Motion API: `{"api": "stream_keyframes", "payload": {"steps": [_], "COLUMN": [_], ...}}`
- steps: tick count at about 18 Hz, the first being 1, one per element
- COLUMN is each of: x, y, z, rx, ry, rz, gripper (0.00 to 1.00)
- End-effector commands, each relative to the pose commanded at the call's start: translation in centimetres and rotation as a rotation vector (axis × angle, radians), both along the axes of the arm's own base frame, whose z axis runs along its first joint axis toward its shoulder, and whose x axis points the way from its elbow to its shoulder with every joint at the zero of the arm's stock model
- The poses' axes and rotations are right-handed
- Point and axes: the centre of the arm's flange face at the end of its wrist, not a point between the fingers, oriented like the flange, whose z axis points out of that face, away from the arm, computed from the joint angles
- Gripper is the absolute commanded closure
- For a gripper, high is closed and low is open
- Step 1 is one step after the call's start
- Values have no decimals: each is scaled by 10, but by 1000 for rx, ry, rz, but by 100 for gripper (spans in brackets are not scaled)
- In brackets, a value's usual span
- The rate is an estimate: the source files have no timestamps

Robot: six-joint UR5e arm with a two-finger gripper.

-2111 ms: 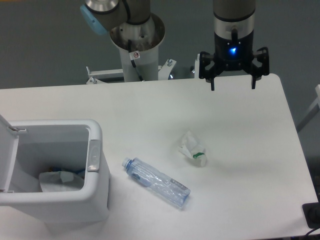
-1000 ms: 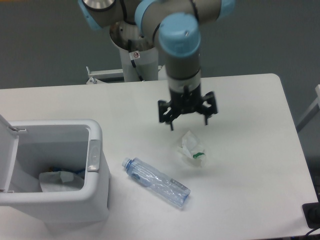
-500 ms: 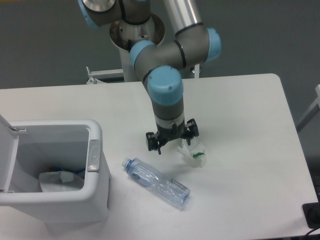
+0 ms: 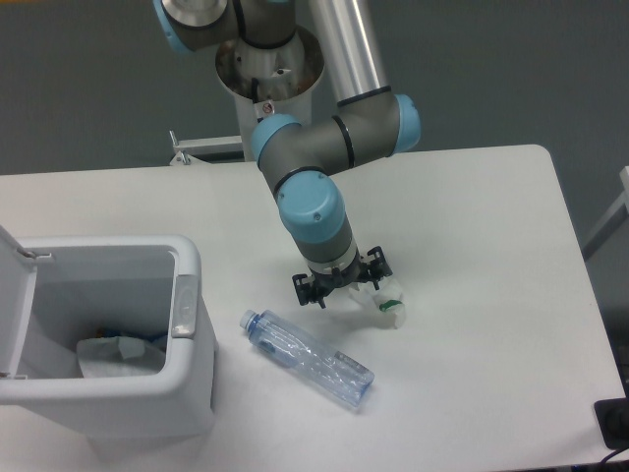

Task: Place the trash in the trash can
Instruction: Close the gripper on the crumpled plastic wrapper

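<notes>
The jaws (image 4: 342,285) stand open, low over the bench (image 4: 491,226), with the wad (image 4: 385,305) just at their right finger, mostly outside the gap. The bottle (image 4: 307,357) lies nearby toward the camera, its long axis diagonal, cap toward the bin (image 4: 187,295).

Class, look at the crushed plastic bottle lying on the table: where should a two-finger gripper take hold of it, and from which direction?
Grip the crushed plastic bottle across its mid-body from straight above, fingers spanning its narrow width. It lies flat and diagonal, with its cap toward the trash can, so its long sides are exposed.
</notes>
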Motion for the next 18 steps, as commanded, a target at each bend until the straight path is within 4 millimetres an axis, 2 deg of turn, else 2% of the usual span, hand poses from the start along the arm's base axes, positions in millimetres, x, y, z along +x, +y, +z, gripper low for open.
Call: {"api": "stream_keyframes", "payload": {"steps": [4,5,6,10,12,14,18], "x": [-6,-7,-7,-7,-6,-6,-4], "y": [1,0,-1,0,-1,-1,-4], "z": [-10,-12,-12,-11,-5,-2,11], "rx": [-20,-29,-40,-36,-26,-23,-17], "ry": [41,53,62,65,60,63,67], "rz": [-1,0,0,6,5,3,3], "gripper": [0,5,14,68,83,95,98]}}
